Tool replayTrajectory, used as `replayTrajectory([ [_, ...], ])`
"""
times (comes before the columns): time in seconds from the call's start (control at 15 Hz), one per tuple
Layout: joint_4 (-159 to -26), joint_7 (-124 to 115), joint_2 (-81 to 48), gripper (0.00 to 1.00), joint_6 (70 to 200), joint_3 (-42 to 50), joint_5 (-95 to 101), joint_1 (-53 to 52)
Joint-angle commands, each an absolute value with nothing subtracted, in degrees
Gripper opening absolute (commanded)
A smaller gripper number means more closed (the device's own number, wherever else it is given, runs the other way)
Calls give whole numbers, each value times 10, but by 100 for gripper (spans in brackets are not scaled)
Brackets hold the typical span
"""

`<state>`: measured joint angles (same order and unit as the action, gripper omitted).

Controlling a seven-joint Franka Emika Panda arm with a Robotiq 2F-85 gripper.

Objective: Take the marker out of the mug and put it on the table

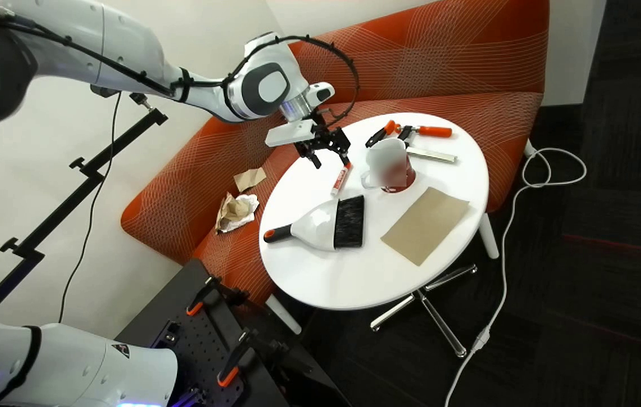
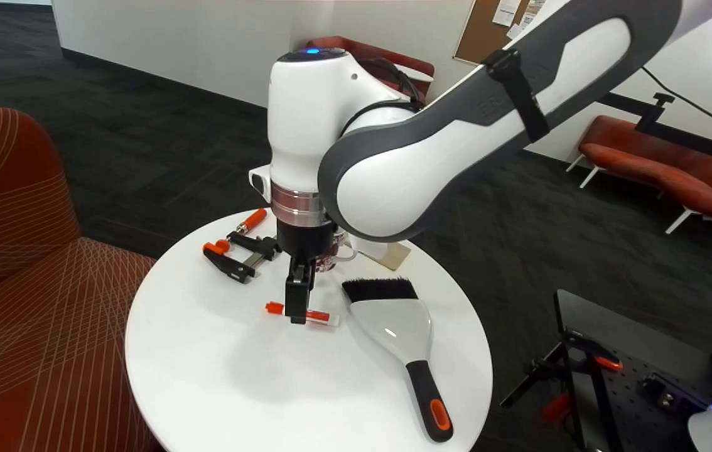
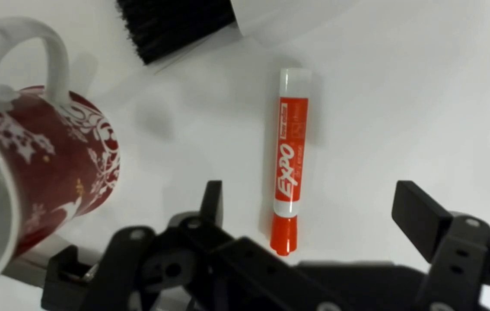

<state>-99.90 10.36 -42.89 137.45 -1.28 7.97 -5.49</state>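
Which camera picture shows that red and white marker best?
The wrist view: it looks down on the whole marker, close enough that its EXPO lettering reads clearly. Both exterior views show the marker much smaller; in an exterior view the robot's hand hides part of its middle.

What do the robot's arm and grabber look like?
The arm is white and rounded with dark grey panels, a looping black cable, black straps, a shiny metal ring and a little blue light. The gripper is black, with two blocky fingers.
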Motion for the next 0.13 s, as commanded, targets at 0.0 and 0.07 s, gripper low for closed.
replayTrajectory([
  [0.0, -997, 100, -430, 100, 1373, -18, 85, -50],
  [0.07, -997, 100, -430, 100, 1373, -18, 85, -50],
])
